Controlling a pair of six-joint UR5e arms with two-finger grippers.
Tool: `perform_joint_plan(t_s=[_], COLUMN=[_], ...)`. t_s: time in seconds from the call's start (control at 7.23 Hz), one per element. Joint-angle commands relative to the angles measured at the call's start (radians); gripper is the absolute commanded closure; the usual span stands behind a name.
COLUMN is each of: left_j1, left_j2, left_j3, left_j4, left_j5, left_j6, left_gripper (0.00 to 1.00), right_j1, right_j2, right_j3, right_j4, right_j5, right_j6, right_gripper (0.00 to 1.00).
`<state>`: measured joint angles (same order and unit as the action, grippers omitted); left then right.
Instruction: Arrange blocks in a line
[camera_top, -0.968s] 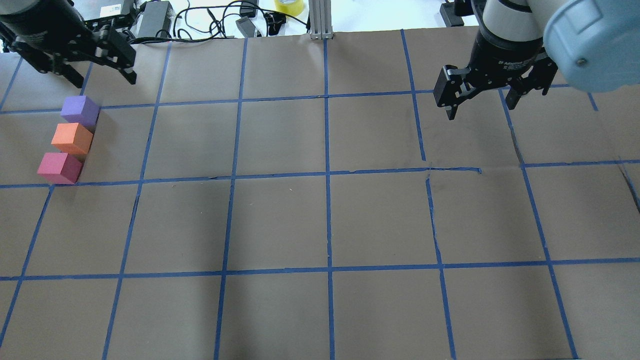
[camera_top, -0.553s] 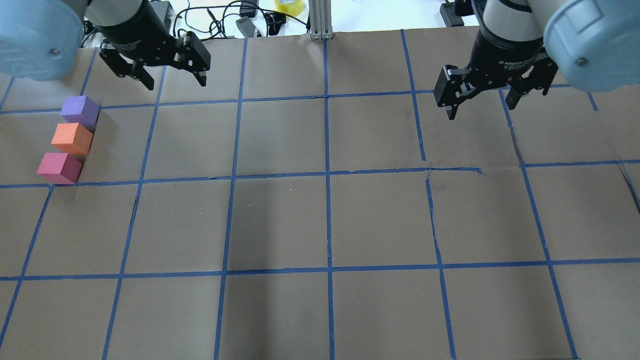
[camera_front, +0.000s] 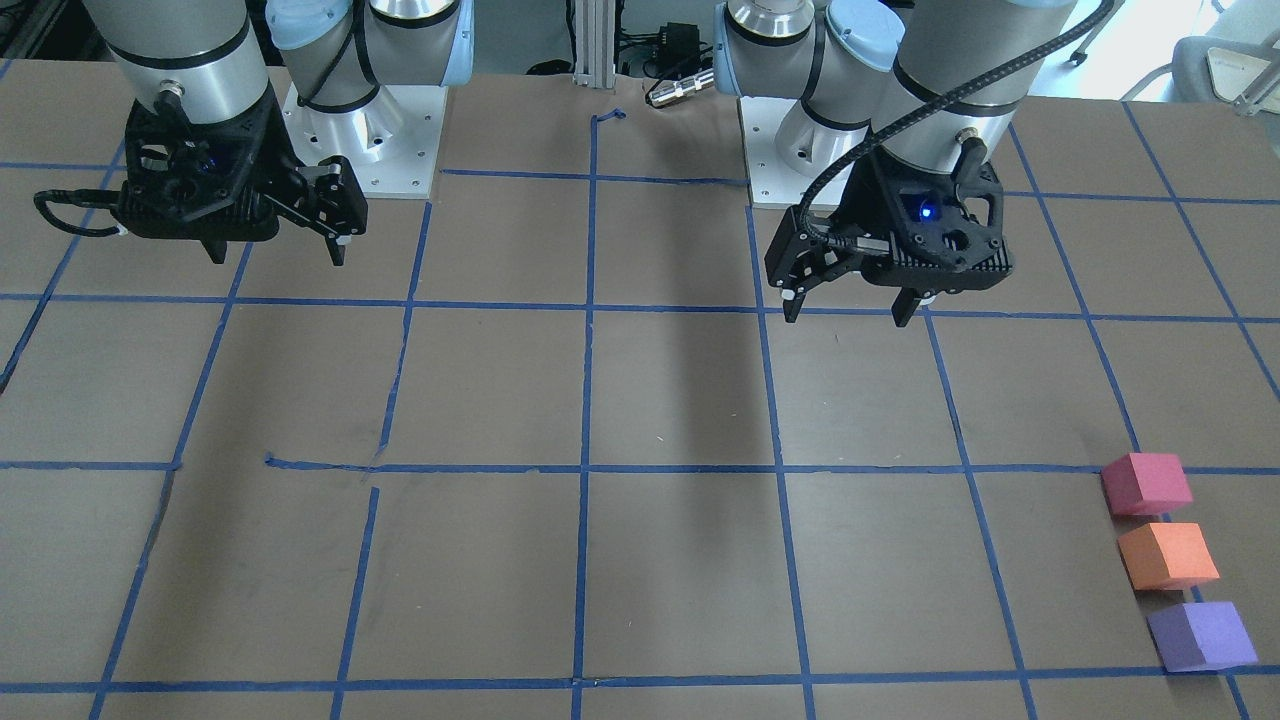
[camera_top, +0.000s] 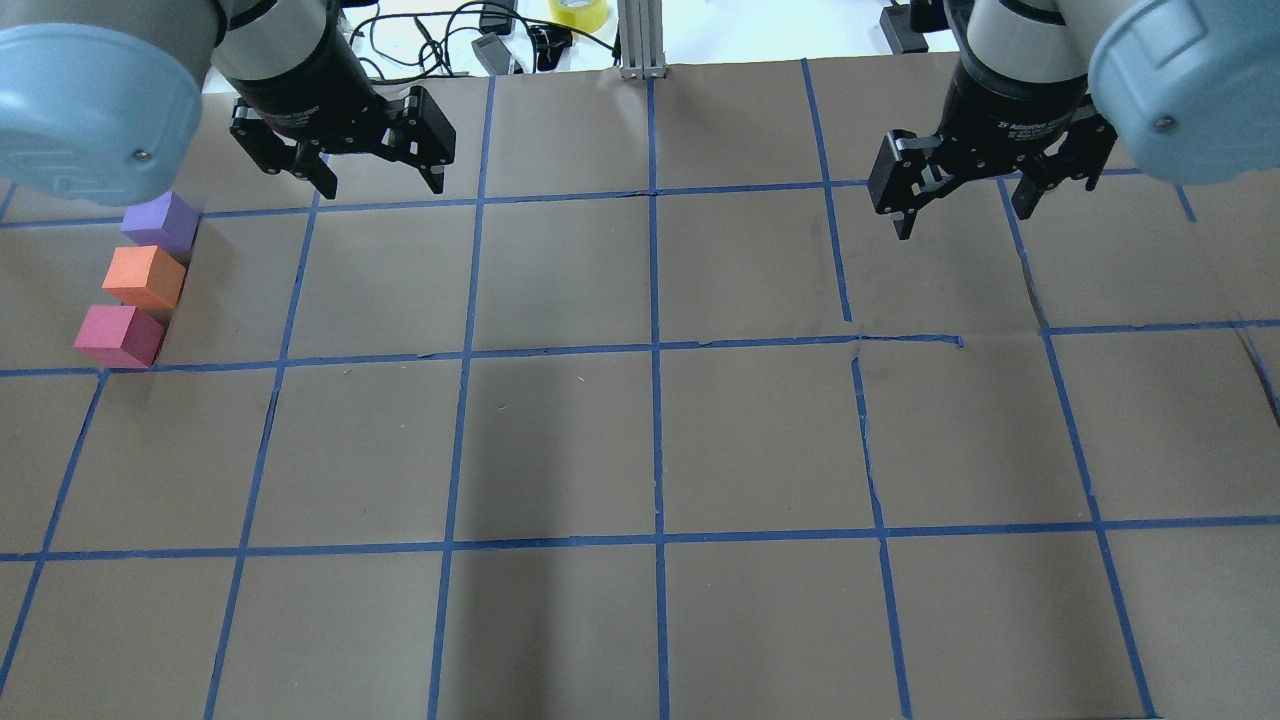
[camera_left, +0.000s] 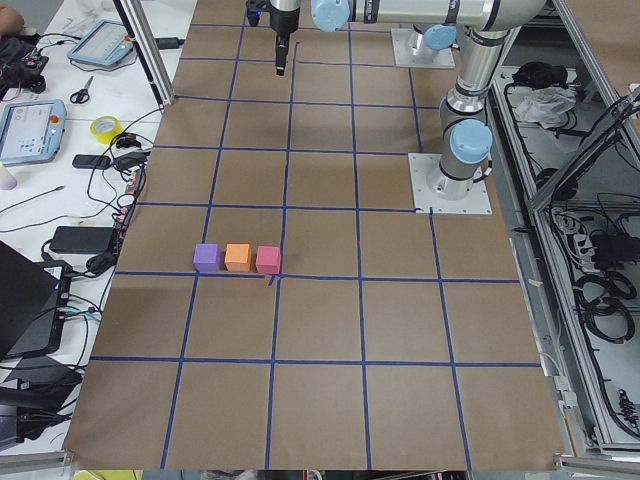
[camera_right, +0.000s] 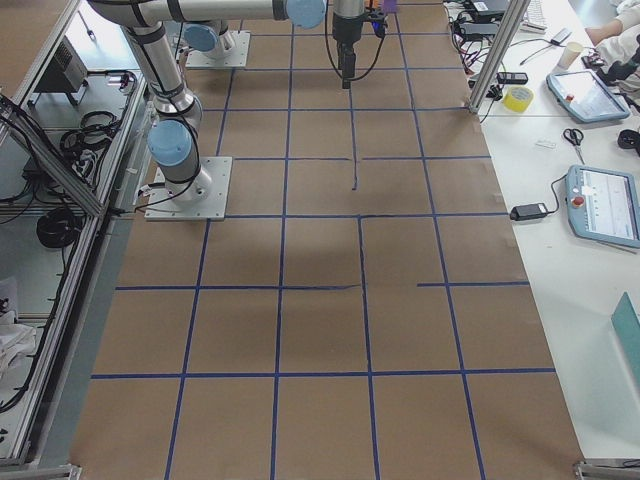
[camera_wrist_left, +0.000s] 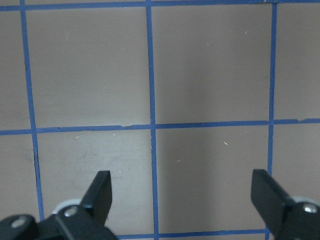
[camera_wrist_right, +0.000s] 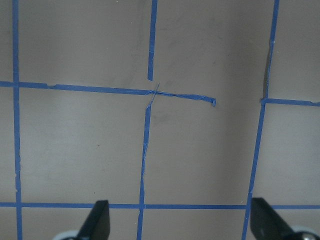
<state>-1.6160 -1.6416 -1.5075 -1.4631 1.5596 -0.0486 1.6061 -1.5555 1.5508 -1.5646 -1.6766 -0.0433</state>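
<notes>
Three small cubes sit in a close row at the table's left edge: purple (camera_top: 160, 222), orange (camera_top: 145, 277) and pinkish-red (camera_top: 118, 336). They also show in the front view as pinkish-red (camera_front: 1146, 483), orange (camera_front: 1167, 555) and purple (camera_front: 1200, 635), and in the exterior left view, where the orange one (camera_left: 237, 257) is in the middle. My left gripper (camera_top: 381, 183) (camera_front: 846, 312) (camera_wrist_left: 183, 195) is open and empty, above the table, to the right of the row and apart from it. My right gripper (camera_top: 965, 218) (camera_front: 277, 255) (camera_wrist_right: 180, 220) is open and empty over the far right of the table.
The table is brown paper with a blue tape grid, with a broken tape line (camera_top: 905, 340) right of centre. Beyond its far edge are cables, a yellow tape roll (camera_top: 578, 12) and an aluminium post (camera_top: 640, 40). The arms' base plates (camera_front: 370, 140) stand at the robot's side.
My left gripper has moved right, from the table's far left corner by the purple cube to about one grid line over. The cubes and the right arm have not moved.
</notes>
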Motion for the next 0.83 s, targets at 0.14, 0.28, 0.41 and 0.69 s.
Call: perform_joint_plan(t_s=[0.14,0.28,0.41,0.69], left_j1=[0.013,0.013,0.013,0.013], left_j2=[0.032,0.032,0.034,0.034], left_j3=[0.007,0.006,0.000,0.000], left_j4=[-0.141,-0.140,-0.140,-0.137], left_j5=[0.008,0.008,0.008,0.010], left_j6=[-0.020,-0.020,-0.017,-0.011], left_gripper=[0.00,0.00,0.00,0.00], right_j1=[0.000,0.000,0.000,0.000], right_j2=[0.000,0.000,-0.002,0.000], right_j3=[0.000,0.000,0.000,0.000], right_j4=[0.000,-0.003,-0.003,-0.012], right_j5=[0.000,0.002,0.002,0.005], right_j6=[0.000,0.000,0.000,0.002], right_gripper=[0.00,0.00,0.00,0.00])
